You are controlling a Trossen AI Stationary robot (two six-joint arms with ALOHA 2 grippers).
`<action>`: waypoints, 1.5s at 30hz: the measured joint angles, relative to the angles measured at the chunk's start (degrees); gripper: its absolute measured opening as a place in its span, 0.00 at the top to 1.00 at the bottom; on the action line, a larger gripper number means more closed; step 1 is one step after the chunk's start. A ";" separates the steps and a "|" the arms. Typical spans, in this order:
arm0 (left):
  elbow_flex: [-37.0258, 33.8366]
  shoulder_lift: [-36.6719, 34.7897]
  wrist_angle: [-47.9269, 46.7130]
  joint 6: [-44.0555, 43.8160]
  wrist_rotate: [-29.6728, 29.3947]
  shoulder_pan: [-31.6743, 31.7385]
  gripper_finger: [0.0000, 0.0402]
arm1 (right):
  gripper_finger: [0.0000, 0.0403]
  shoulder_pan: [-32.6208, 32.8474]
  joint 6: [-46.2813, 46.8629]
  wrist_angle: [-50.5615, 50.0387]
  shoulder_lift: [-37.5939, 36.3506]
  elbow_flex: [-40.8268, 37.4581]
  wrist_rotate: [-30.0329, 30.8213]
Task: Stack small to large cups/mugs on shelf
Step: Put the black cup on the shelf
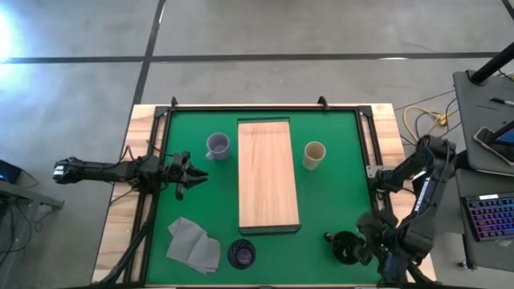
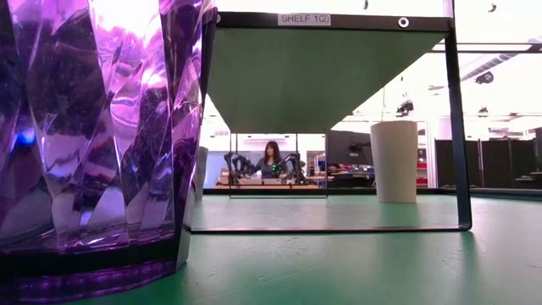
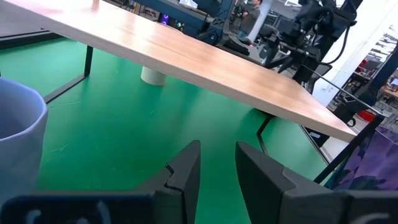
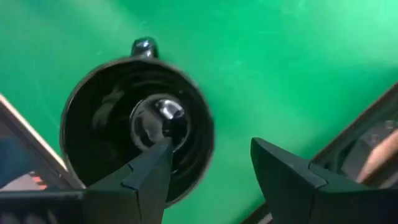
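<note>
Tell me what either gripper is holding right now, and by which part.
Nothing is held. The right gripper hangs open over the black mug, one finger above its mouth. The left gripper is open beside the lavender mug.

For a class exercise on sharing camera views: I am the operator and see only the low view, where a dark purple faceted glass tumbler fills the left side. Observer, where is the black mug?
Observer: The black mug with handle stands on the green mat, right of the long light-brown wooden shelf, near a corner of the mat.
Operator: Is a tool at it?
Observer: Yes. The right tool hangs open above it, one finger over its inside and the other outside the rim.
Operator: And the left tool?
Observer: The left tool is open, close to the pale lavender mug with handle, left of the shelf.
</note>
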 joint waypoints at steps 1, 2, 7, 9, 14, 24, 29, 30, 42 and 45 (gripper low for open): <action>0.00 0.00 0.00 0.00 0.01 0.01 0.78 | 0.47 -0.01 -0.51 0.94 0.26 -0.15 0.15; 0.01 0.00 0.02 -0.01 0.00 0.00 0.78 | 0.47 -0.13 -0.93 1.72 0.46 -0.20 0.26; 0.01 0.00 0.00 -0.01 0.07 0.00 0.78 | 0.47 -0.20 -1.58 1.72 1.38 -0.69 0.35; 0.01 0.00 0.01 0.00 0.07 0.01 0.78 | 0.47 -0.17 -2.39 1.98 1.43 -1.25 0.35; 0.00 0.00 0.00 0.00 0.11 -0.01 0.78 | 0.47 -0.15 -2.57 4.48 1.29 -3.85 0.35; 0.02 0.00 0.00 0.00 0.09 0.01 0.78 | 0.47 -0.79 1.10 11.17 1.26 -10.08 -0.58; 0.01 0.00 0.02 0.00 0.09 0.00 0.78 | 0.47 -1.87 2.08 11.30 1.23 -10.52 -4.20; 0.02 0.00 0.02 0.00 0.09 0.01 0.78 | 0.48 -2.05 2.05 11.26 1.21 -10.54 -4.24; 0.01 0.00 0.02 0.00 0.07 0.01 0.78 | 0.87 -7.95 -6.30 11.66 0.97 -11.39 -5.40; 0.00 0.00 0.00 0.00 0.04 0.01 0.78 | 0.95 -9.39 -10.71 11.80 0.78 -11.35 -5.18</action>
